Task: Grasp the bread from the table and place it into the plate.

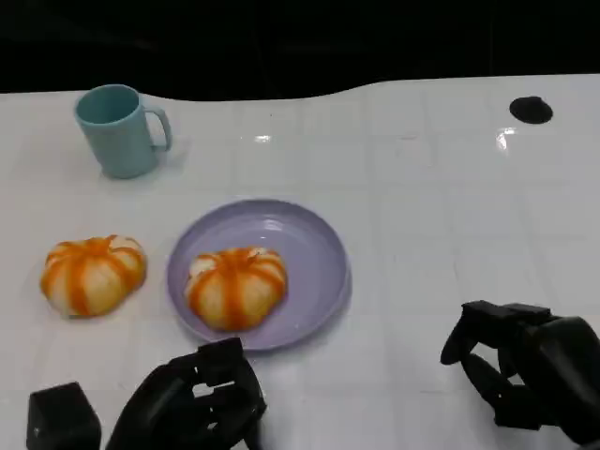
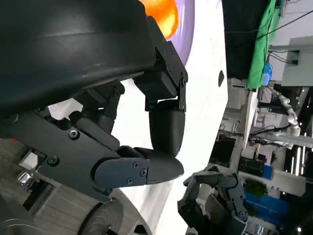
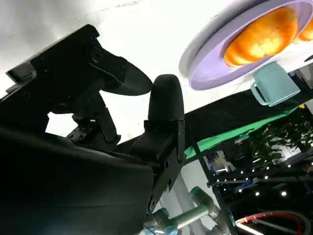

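Nearest, the black left hand (image 1: 192, 401) and black right hand (image 1: 525, 361), fingers loosely curled on nothing, rest short of the round lilac plate (image 1: 319, 246). One orange-striped bread bun (image 1: 235, 284) lies on it; the second striped bun (image 1: 92, 273), left of the plate, should be cupped from above by the left hand.

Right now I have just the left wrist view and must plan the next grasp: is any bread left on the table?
Observer: Yes. One bread lies on the table, beside the plate, to its left in the head view.
Operator: And the orange I see on the plate?
Observer: A second bread, lying inside the plate.
Operator: Anything else nearby?
Observer: A cup stands upright beyond the bread on the table, apart from it.
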Motion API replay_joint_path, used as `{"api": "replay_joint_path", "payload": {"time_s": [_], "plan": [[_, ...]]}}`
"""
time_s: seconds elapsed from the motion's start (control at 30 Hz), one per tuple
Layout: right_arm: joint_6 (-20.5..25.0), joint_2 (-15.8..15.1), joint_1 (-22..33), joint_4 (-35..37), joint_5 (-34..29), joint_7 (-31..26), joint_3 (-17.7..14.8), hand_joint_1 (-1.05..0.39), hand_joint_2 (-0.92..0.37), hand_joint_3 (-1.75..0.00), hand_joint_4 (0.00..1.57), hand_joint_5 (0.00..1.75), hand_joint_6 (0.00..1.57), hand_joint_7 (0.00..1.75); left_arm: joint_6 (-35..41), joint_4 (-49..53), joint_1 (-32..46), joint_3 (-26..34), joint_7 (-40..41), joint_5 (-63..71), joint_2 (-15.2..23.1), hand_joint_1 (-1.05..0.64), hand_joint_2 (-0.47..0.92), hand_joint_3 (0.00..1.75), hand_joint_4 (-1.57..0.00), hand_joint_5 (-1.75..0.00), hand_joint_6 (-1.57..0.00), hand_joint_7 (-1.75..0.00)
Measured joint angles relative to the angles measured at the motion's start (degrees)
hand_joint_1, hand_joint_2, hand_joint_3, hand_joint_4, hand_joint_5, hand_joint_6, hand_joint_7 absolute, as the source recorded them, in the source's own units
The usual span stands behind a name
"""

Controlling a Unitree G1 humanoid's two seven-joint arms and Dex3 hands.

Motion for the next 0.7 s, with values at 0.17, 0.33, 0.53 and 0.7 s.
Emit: {"api": "replay_joint_path", "payload": {"time_s": [0.17,0.33,0.53,0.7], "plan": [[-2.5,0.0,-1.2,3.8,-1.1,-3.0,0.8,-0.26,-0.56,-0.97,0.85,1.75,0.62,1.54,-0.1,1.0,-0.3,0.2,0.0,0.0,0.0,-0.55,0.66,0.66,-0.80,-1.75,-0.77,-1.40],[-3.0,0.0,-2.0,5.0,-1.7,-3.7,1.7,-0.27,-0.54,-0.97,0.86,1.75,0.63,1.50,-0.2,1.4,-0.5,0.6,0.0,-0.1,0.1,-0.57,0.66,0.66,-0.80,-1.75,-0.78,-1.40],[-2.8,0.0,-2.1,5.5,-1.9,-3.8,2.1,-0.26,-0.51,-0.97,0.88,1.75,0.67,1.49,-0.8,1.8,-0.6,0.7,0.0,0.0,0.2,-0.59,0.67,0.66,-0.80,-1.75,-0.77,-1.41],[-2.9,0.0,-2.3,6.0,-2.4,-3.9,2.3,-0.23,-0.49,-0.98,0.88,1.75,0.70,1.43,-1.4,2.4,-0.8,0.7,0.0,0.0,0.3,-0.60,0.68,0.65,-0.79,-1.75,-0.76,-1.42]]}}
